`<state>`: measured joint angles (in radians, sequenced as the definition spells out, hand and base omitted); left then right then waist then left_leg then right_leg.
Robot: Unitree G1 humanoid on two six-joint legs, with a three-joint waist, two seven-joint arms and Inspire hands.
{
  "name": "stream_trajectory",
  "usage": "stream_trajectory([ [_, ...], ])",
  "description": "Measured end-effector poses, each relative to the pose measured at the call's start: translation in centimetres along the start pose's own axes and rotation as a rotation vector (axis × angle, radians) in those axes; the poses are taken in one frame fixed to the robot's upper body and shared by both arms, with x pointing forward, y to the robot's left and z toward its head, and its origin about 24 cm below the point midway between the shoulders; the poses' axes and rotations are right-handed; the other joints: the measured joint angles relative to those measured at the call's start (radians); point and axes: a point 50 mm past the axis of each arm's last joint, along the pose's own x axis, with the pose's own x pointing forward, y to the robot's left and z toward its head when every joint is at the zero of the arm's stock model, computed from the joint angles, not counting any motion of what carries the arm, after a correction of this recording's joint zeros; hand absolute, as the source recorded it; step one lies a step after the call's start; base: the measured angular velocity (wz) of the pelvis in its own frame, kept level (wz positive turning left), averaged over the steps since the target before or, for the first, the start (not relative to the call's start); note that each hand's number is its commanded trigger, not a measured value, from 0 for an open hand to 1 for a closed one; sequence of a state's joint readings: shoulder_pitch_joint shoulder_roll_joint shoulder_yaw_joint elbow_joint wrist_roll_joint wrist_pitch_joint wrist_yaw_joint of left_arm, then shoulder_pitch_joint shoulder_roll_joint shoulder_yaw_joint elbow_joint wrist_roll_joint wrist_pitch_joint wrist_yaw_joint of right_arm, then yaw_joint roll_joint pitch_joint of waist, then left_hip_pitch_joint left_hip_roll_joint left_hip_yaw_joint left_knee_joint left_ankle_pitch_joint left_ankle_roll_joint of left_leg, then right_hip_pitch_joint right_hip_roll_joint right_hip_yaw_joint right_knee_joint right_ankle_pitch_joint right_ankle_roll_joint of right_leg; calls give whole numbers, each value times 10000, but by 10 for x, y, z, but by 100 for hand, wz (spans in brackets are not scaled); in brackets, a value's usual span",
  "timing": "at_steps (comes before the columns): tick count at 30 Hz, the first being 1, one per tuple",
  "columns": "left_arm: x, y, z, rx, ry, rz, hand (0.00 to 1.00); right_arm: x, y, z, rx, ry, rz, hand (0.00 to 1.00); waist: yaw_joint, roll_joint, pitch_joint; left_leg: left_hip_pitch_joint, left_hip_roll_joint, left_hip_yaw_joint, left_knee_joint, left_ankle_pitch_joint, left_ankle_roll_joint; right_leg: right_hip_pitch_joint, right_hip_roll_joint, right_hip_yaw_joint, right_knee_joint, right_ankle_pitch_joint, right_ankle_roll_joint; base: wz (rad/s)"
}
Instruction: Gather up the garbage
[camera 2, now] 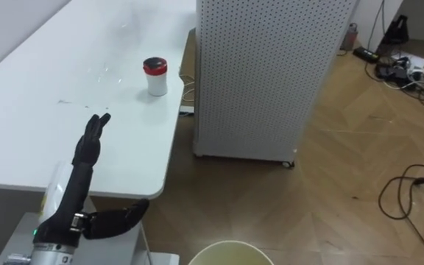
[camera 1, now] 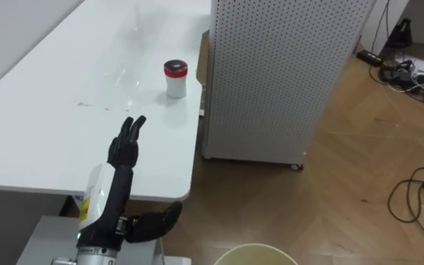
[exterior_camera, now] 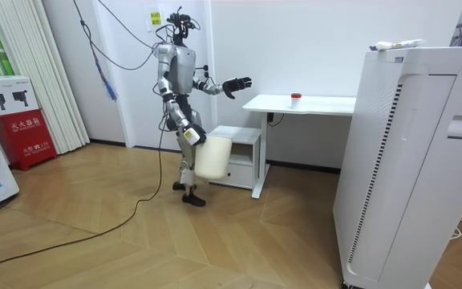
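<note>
My left hand is raised over the near part of the white table, fingers straight and together, thumb spread to the side, clasping nothing. Ahead of the fingertips and a little to the right, well apart from them, stands the task's thing, a small white jar with a red lid, upright near the table's right edge, with bare tabletop between it and the hand. Just past that edge rises a tall white perforated cabinet, close beside the jar. Wooden floor lies beyond, with dark cables and plugs further right. Below me shows the rim of a cream bin; in the room view it hangs at my hip by my right hand, which grips it.
</note>
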<state>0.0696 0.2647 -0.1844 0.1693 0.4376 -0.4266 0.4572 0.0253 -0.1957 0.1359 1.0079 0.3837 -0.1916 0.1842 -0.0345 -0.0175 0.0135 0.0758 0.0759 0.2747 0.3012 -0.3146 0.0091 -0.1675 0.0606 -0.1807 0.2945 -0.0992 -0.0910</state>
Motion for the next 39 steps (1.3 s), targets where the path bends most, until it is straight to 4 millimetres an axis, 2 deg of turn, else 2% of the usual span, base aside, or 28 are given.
stream_trajectory([
  [2, -1, 2, -2, -60, 120, 98, 0, -1, 0, -2, -43, 63, -2, 100, 141, 7, -6, -108, -28, 28, 558, 0, 0, 18, -23, 44, 162, -83, -111, -32],
  [4, -2, 5, -5, -1, 256, 217, 0, -1, 0, -2, -122, 94, 6, 100, 168, -3, -2, -576, 4, -144, 1753, 20, -32, 56, -49, 446, 181, -293, -248, -25],
  [5, -3, 5, -6, 1, 346, 229, 0, -1, -1, -3, -258, 166, 17, 100, 172, -64, 37, -1137, -88, -792, 2816, 151, -144, 144, 15, 964, 239, -408, -174, 3],
  [6, -3, 2, -6, -112, 389, 227, 0, -2, -1, -5, -297, 221, -52, 100, 182, -131, 54, -1724, -471, -1491, 3011, 75, -62, 182, 93, 1604, 302, -456, -173, 10],
  [7, -3, 1, -5, -234, 362, 253, 0, -2, -2, -5, -288, 231, -139, 100, 202, -175, 61, -2034, -636, -1651, 2868, 70, -27, 177, 104, 1880, 316, -460, -173, 0],
  [8, -3, 0, -3, -515, 332, 327, 0, -2, -3, -5, -295, 249, -339, 100, 378, -256, 63, -2616, -1010, -1942, 2273, 218, -108, 190, 148, 2463, 305, -460, -174, -25],
  [9, -3, 0, -3, -640, 363, 382, 0, -3, -5, -7, -306, 311, -512, 100, 503, -242, 53, -3123, -1287, -2275, 1532, 655, -124, 273, 217, 2890, 232, -453, -185, -30],
  [11, -3, 1, -3, -733, 430, 458, 0, -6, -8, -14, -300, 617, -760, 100, 677, -113, -22, -3663, -1410, -2661, 430, 1522, -77, 417, 376, 3052, 202, -448, -193, -30],
  [12, -5, 0, -4, -750, 520, 470, 0, -8, -10, -20, -299, 888, -836, 100, 801, 119, -131, -3719, -1309, -3111, -219, 1815, -68, 524, 565, 3099, 242, -545, -160, -44],
  [13, -6, 0, -5, -736, 560, 478, 0, -9, -10, -22, -281, 985, -848, 100, 861, 207, -195, -3713, -1252, -3346, -351, 1974, -77, 565, 635, 3083, 308, -679, -148, -64],
  [14, -7, 2, -6, -764, 655, 584, 0, -10, -9, -26, -219, 1119, -819, 100, 955, 241, -234, -3609, -1239, -3516, -293, 2403, -96, 640, 655, 3027, 502, -917, -42, -74],
  [15, -6, 6, -7, -860, 749, 818, 0, -9, -6, -26, -168, 1143, -731, 100, 1070, 212, -257, -3587, -1171, -3260, -309, 2643, 47, 622, 599, 2759, 1072, -1190, 117, -72],
  [16, -5, 9, -8, -854, 750, 924, 0, -8, -4, -25, -155, 1112, -671, 100, 1116, 29, -148, -3496, -1153, -2922, -309, 2709, 88, 609, 384, 2451, 1577, -1512, 391, -41],
  [17, -4, 11, -9, -829, 803, 1033, 0, -10, -4, -28, -131, 1175, -635, 100, 1002, -396, -115, -3422, -1198, -2308, -117, 2796, 152, 814, -235, 1846, 2214, -2310, 335, -5],
  [18, -4, 9, -8, -905, 795, 1040, 0, -10, -9, -26, -199, 1139, -787, 100, 955, -518, -76, -3545, -1216, -2049, 477, 2734, 207, 778, -641, 1366, 2632, -2886, 355, 7],
  [19, -4, 8, -7, -926, 768, 992, 0, -10, -12, -24, -234, 1105, -915, 100, 940, -564, 15, -3712, -1198, -2026, 919, 2640, 277, 749, -665, 1349, 2781, -3125, 327, 3],
  [20, -5, 7, -5, -976, 713, 857, 0, -11, -14, -24, -284, 1154, -1072, 100, 966, -467, -92, -4001, -1218, -2321, 1591, 2339, 289, 794, -423, 1604, 2768, -3342, 267, -19],
  [22, -1, 12, 1, -1211, 385, 1011, 0, -8, -12, -20, -353, 1065, -1050, 100, 1060, -462, -183, -4050, -1389, -2490, 1904, 1927, 520, 879, -492, 1798, 2764, -3484, 366, -33],
  [25, 11, 16, 7, -1615, 8, 1312, 0, -3, -6, -6, -543, 594, -863, 100, 1361, -746, -52, -3616, -1622, -1769, 1863, 1466, 845, 814, -1274, 1391, 3324, -3533, 569, -46],
  [26, 11, 15, 7, -1621, 16, 1302, 0, -1, -3, -1, -591, 411, -714, 100, 1485, -719, -39, -3565, -1578, -1564, 2090, 1164, 869, 612, -1538, 846, 3942, -3425, 778, -57],
  [29, 12, 13, 8, -1599, -54, 1181, 0, 3, 4, 4, -753, 270, -481, 100, 1460, -549, 37, -3213, -1571, -1447, 2357, 524, 1040, 243, -1877, 505, 5260, -2946, 1368, -21],
  [30, 13, 13, 9, -1623, -93, 1197, 0, 4, 6, 5, -933, 253, -401, 100, 1406, -447, 57, -3065, -1542, -1502, 2297, 424, 1064, 137, -1954, 368, 5494, -2801, 1435, -15],
  [32, 16, 13, 10, -1707, -153, 1271, 0, 5, 6, 11, -1066, 70, -358, 100, 1425, -221, 131, -2939, -1500, -1754, 2057, 361, 1064, -253, -1973, 399, 5097, -3020, 1401, -10],
  [34, 15, 11, 8, -1736, -11, 1241, 0, 4, 7, 9, -1059, 62, -330, 100, 1378, 24, 110, -2729, -1357, -1850, 1765, 374, 1042, -785, -1987, 413, 4291, -3003, 1373, 9],
  [35, 14, 11, 6, -1691, 80, 1223, 0, 3, 10, 6, -1175, 171, -228, 100, 1234, 38, 105, -2488, -1359, -2040, 1563, 384, 1015, -874, -1967, 480, 3370, -2798, 1328, 32],
  [37, 11, 10, 4, -1673, 202, 1200, 0, 3, 14, 3, -1669, 300, -2, 100, 1099, -7, 95, -2141, -1373, -2238, 1392, 312, 889, -924, -1932, 687, 2082, -1590, 1323, 42],
  [38, 9, 7, 3, -1687, 296, 1077, 0, 2, 15, 0, -1830, 394, 74, 100, 947, 26, 32, -1965, -1327, -2414, 1300, 265, 800, -758, -1866, 651, 1862, -982, 1355, 36],
  [39, 8, 5, 3, -1705, 318, 995, 0, 2, 15, -1, -1948, 418, 120, 100, 944, 88, -12, -1806, -1203, -2527, 1076, 290, 712, -466, -1750, 525, 1523, -943, 1282, 28],
])
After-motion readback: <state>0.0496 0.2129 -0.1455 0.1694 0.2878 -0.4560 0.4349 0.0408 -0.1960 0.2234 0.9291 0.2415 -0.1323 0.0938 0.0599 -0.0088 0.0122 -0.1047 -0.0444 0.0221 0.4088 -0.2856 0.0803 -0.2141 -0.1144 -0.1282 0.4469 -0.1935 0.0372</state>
